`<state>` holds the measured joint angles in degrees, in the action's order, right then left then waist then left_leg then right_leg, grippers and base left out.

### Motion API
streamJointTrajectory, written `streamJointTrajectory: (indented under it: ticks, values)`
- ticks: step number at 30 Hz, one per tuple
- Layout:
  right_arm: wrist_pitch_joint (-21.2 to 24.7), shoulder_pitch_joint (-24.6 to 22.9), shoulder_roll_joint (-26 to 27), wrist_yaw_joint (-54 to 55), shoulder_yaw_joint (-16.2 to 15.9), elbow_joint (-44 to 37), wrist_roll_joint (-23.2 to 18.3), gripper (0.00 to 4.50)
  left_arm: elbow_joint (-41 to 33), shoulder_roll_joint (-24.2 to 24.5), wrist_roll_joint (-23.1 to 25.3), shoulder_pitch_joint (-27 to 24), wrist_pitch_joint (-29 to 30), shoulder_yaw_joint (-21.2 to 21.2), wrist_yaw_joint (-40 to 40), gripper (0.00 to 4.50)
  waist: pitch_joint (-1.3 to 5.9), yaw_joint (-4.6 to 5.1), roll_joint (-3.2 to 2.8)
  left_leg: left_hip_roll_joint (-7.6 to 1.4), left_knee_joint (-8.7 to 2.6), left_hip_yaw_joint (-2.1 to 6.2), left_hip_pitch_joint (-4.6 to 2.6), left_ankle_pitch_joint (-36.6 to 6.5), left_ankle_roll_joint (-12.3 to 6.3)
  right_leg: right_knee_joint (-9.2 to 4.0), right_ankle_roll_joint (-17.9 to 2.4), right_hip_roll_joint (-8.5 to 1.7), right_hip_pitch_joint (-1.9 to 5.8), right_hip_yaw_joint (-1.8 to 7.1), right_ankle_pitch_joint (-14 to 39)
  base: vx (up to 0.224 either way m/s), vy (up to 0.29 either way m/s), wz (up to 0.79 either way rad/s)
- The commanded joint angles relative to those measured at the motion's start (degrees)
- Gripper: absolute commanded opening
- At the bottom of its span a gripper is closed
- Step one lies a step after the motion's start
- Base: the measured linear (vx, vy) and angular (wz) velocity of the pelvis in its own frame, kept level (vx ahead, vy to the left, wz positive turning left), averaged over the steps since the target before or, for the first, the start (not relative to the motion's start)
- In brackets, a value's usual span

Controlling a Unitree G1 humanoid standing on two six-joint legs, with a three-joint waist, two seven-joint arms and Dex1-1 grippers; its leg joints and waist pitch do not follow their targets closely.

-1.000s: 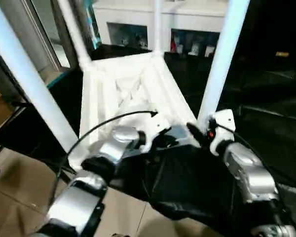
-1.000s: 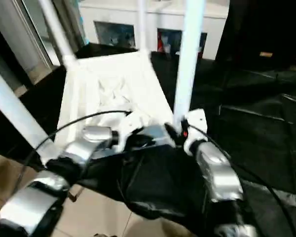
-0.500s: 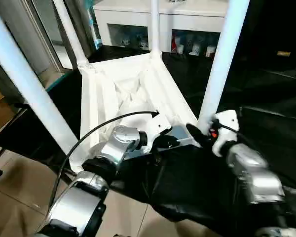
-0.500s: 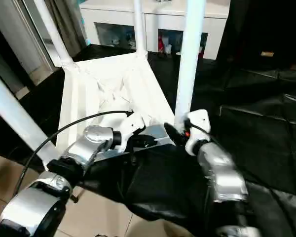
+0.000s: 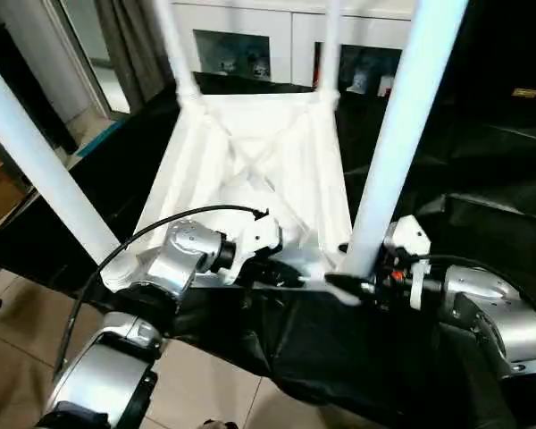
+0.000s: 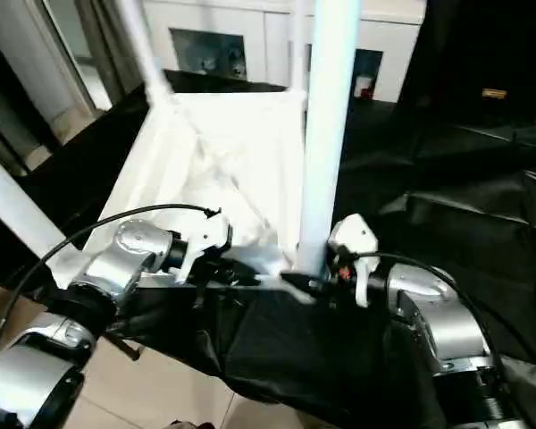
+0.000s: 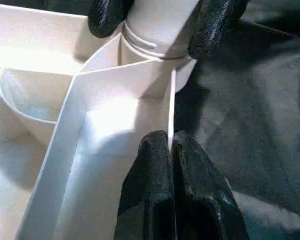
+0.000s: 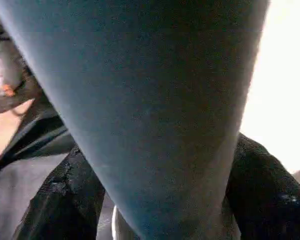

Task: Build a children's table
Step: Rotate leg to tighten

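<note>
Left wrist view: the left gripper (image 7: 171, 150) is pinched together on the thin rim of the upturned children's table (image 5: 259, 170); the right gripper (image 7: 157, 22) straddles the near right leg (image 5: 389, 170) at its socket, fingers (image 7: 215, 22) pressed on both sides.

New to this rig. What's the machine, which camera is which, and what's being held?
A humanoid robot with two silver arms, each ending in a black two-finger gripper. Two pictures come from its head, looking down; the other two come from cameras on its wrists. An upside-down white table lies on black cloth, four legs pointing up. The left gripper is shut on a thin rib of the underside. The right gripper has its fingers either side of the base of the near right leg.
</note>
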<state>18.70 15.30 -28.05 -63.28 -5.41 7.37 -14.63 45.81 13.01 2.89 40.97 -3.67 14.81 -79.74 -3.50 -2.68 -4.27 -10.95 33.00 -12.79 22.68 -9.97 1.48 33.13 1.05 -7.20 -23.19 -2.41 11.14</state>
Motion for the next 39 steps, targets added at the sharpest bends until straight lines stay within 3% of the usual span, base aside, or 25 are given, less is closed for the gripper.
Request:
streamJointTrajectory:
  ticks: [1,8,10,14,15,18,19,21,24,25,26,28,32,37,39]
  values:
    - [1.14,-0.41,-0.20,-1.87,-1.83,-0.33,-1.02,2.95,-1.36,0.09,-2.03,-0.69,0.40,0.48,-1.84,0.00,3.31,-0.09,1.24,-2.23,-3.22,1.03,-1.50,-7.92,-8.37,-2.52,-17.21,-0.98,2.45,0.90,1.47,0.000,0.000,0.00]
    - [2.78,-1.65,0.31,-2.64,-2.46,-1.84,-2.18,2.52,-1.55,-0.40,-1.87,-1.09,0.92,0.08,-0.28,0.00,3.29,-0.08,1.49,-2.23,-3.25,1.08,-1.46,-7.83,-7.54,-2.36,-17.12,-1.02,2.55,1.03,0.87,0.000,0.000,0.00]
    - [3.79,-2.60,2.13,1.11,-2.33,-2.13,-1.62,2.45,-0.40,-1.44,-0.88,-0.37,1.31,-0.62,4.52,0.00,3.20,-0.19,1.51,-2.21,-3.24,1.02,-1.48,-7.76,-7.72,-2.45,-16.95,-1.00,2.46,1.08,0.87,0.000,0.000,0.00]
    - [3.28,-2.92,6.04,9.74,-1.71,0.25,1.43,2.42,1.97,-3.63,-0.63,1.33,1.64,-2.21,11.72,0.00,2.91,-0.07,1.56,-2.08,-3.71,1.16,-1.48,-11.27,-5.44,-3.14,-15.43,-1.07,2.36,1.04,7.56,0.000,0.000,0.00]
    - [2.24,-2.82,8.24,14.70,-1.29,2.34,3.50,2.40,2.94,-4.85,-0.36,2.08,1.62,-2.69,14.89,0.00,2.68,0.18,1.47,-2.07,-3.96,1.18,-1.64,-13.16,-4.10,-3.55,-14.53,-1.10,2.04,1.15,10.95,0.000,0.000,0.00]
    - [1.80,-2.34,13.62,25.26,0.47,6.40,5.77,2.30,5.11,-8.07,0.22,3.72,2.08,-3.44,21.70,0.00,2.39,1.29,1.56,-1.76,-4.61,1.65,-1.79,-18.13,-0.59,-4.48,-11.59,-1.16,2.09,1.05,19.68,0.000,0.000,0.00]
    - [1.80,-2.34,13.62,25.26,0.47,6.40,5.77,2.22,5.11,-8.07,0.22,3.72,2.08,-3.44,21.70,0.00,2.32,1.43,1.45,-1.83,-4.75,1.65,-2.09,-19.54,-0.03,-4.83,-10.85,-1.16,1.67,1.18,21.25,0.000,0.000,0.00]
    - [2.21,-2.03,16.29,29.99,1.67,7.57,5.87,2.13,5.89,-9.84,0.44,4.40,2.47,-3.76,25.23,0.00,2.22,1.63,1.57,-1.77,-4.81,1.67,-2.08,-20.18,0.05,-5.06,-10.21,-1.09,1.61,1.23,22.21,0.000,0.000,0.00]
    - [1.51,-0.90,21.02,36.41,1.77,9.74,7.72,2.12,8.07,-13.64,0.62,5.73,2.94,-4.21,31.82,0.00,2.09,1.75,1.00,-1.59,-5.04,1.94,-2.38,-22.87,1.09,-5.51,-8.55,-1.02,1.25,1.06,25.38,0.000,0.000,0.00]
    - [1.11,-0.58,22.01,36.97,1.67,10.01,8.11,2.12,8.62,-14.31,0.61,5.97,2.86,-4.46,32.83,0.00,2.00,1.87,1.15,-1.58,-5.10,1.95,-2.43,-23.84,1.25,-5.76,-7.96,-1.01,1.09,1.06,26.40,0.000,0.000,0.00]
    - [0.92,-0.37,22.56,36.91,1.64,10.07,7.99,2.12,8.82,-14.60,0.72,6.04,2.77,-4.45,33.14,0.00,1.85,1.86,0.97,-1.55,-5.16,2.02,-2.46,-24.50,1.30,-5.84,-7.61,-0.98,1.01,1.02,27.12,0.000,0.000,0.00]
    - [0.41,0.16,23.89,36.18,1.98,9.82,6.59,2.63,9.18,-15.05,1.10,6.07,2.25,-4.06,33.35,0.00,1.83,1.87,1.07,-1.50,-5.20,2.10,-2.63,-25.92,1.05,-6.21,-6.72,-1.01,0.80,1.06,28.81,0.000,0.000,0.00]
    - [0.56,-0.03,21.80,30.61,0.57,6.86,4.73,2.96,7.89,-14.10,0.90,5.12,1.37,-3.01,29.36,0.00,2.14,1.87,1.00,-1.67,-5.50,2.24,-2.08,-24.00,0.29,-5.80,-6.99,-0.96,1.34,1.04,24.54,0.000,0.000,0.00]
    - [0.67,-1.45,14.39,19.17,-0.21,2.97,2.89,3.16,7.33,-11.88,0.50,4.52,0.23,-2.69,23.80,0.00,2.51,1.64,1.10,-1.79,-5.13,1.89,-1.64,-19.68,-1.99,-5.15,-10.00,-1.12,2.05,1.15,16.75,0.000,0.000,0.00]
    - [0.62,-2.24,9.98,13.11,0.18,1.12,1.69,3.16,6.18,-10.52,-0.12,3.83,-0.30,-2.30,19.13,0.00,2.71,1.13,1.26,-1.85,-4.74,1.67,-1.63,-16.70,-3.90,-4.91,-11.39,-1.26,2.44,1.18,13.78,0.000,0.000,0.00]
